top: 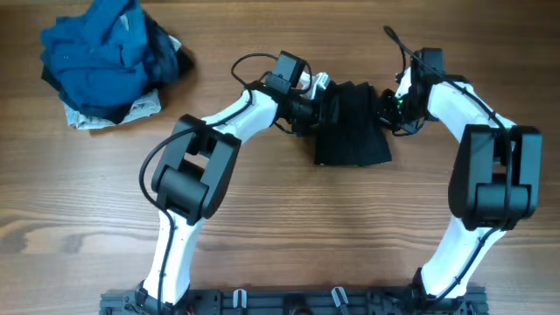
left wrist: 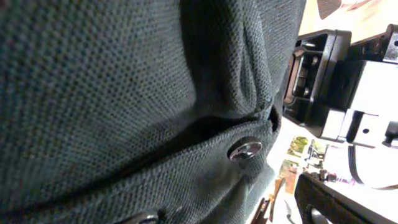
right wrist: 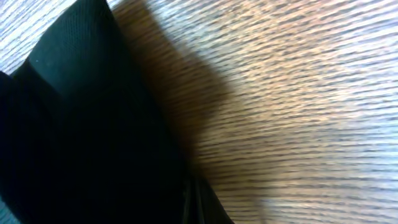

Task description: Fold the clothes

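Your left pincer (top: 308, 107) stands spread as wide as it goes, and the black shirt (top: 352, 131) lies right against it. In the left wrist view, knit cloth fills nearly everything ahead of it, with a shiny button (left wrist: 244, 150) low and to the right. I cannot tell whether any cloth sits between the jaws. Your right pincer (top: 388, 107) is pressed together at the opposite edge of the bundle. Its own view shows dark cloth on 1 side and bare worktop (right wrist: 298, 124) on the other, and whether a fold is pinched there cannot be made out.

The shirt lies between the 2 pincers, touching both. It is gathered into a compact, roughly squared bundle of several layers, ridged on top.

Judge it light, soft and limp. It will sag, and the layers will likely part if you lift only the top 1. It is not fragile, though the buttons could snag. Take it at a folded edge, biting through all layers with 1 pincer on each side, and keep it low over the wood.

Well apart from the left pincer, out on its far side, a heap of blue garments (top: 101, 52) sits over a pale cloth (top: 144, 109). Leave both alone.
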Tool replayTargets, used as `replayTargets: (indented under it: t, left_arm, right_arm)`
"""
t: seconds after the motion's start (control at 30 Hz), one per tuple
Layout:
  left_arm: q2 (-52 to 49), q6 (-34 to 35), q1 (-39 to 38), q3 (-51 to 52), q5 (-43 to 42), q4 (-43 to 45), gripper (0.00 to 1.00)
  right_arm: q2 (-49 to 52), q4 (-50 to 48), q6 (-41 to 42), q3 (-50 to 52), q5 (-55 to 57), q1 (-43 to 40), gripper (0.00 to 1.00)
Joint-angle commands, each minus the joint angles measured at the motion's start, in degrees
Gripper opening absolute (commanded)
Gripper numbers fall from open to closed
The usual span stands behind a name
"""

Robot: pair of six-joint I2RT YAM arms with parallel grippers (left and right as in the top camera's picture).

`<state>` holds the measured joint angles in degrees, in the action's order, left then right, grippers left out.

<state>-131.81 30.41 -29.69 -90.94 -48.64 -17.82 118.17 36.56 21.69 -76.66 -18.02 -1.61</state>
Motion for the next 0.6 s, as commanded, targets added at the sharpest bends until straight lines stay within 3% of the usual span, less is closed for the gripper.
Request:
replayTargets:
  t: [0.0, 0.13, 0.37, 0.47, 0.57]
  left_arm:
    - [-3.54, 0.15, -1.70, 0.94, 6.64, -0.76, 1.00]
    - [-3.54, 3.58, -1.70, 0.94, 12.33, -1.42, 1.00]
    - [-4.09, 6.49, -3.19, 0.94, 14.08, -0.87, 1.00]
    - [-4.09, 6.51, -4.22, 0.94, 14.05, 0.61, 0.79]
    - [-4.09, 6.49, -5.20, 0.94, 14.05, 2.27, 0.79]
  right_arm:
    - [3.15, 0.22, 0.92, 0.24, -1.31, 1.44, 0.04]
    - [3.15, 0.28, 0.85, 0.24, -1.33, 1.44, 0.04]
    - [3.15, 0.35, 0.81, 0.24, -1.77, 1.44, 0.04]
    - [3.15, 0.31, 0.81, 0.24, -2.54, 1.44, 0.04]
    - [3.15, 0.33, 0.81, 0.24, -3.04, 1.44, 0.04]
